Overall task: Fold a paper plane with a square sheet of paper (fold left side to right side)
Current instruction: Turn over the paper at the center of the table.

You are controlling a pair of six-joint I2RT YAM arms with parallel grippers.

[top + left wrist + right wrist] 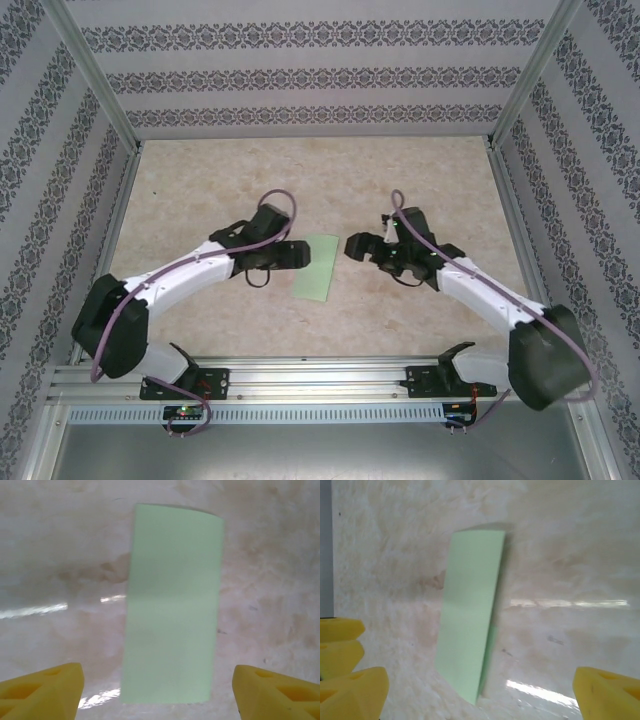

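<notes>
Top external: paper sheet (318, 266) lies between left gripper (298, 252) and right gripper (355, 247), both gaping, empty.

The sheet of paper (172, 605) is thin, matt paper in pale mint green, smooth and unmarked. The worktop (60, 555) beneath it has a beige marbled surface, polished and glossy, with white streaks of glare; whether it is stone or laminate cannot be told. The fingers (45, 690) of the left claw (159, 692) and the fingers (350, 692) of the right claw (480, 695) are matt yellow plastic. The left arm (180, 275) and right arm (480, 290) wear smooth white and black plastic shells. The rail (320, 378) is dull ribbed metal.
</notes>
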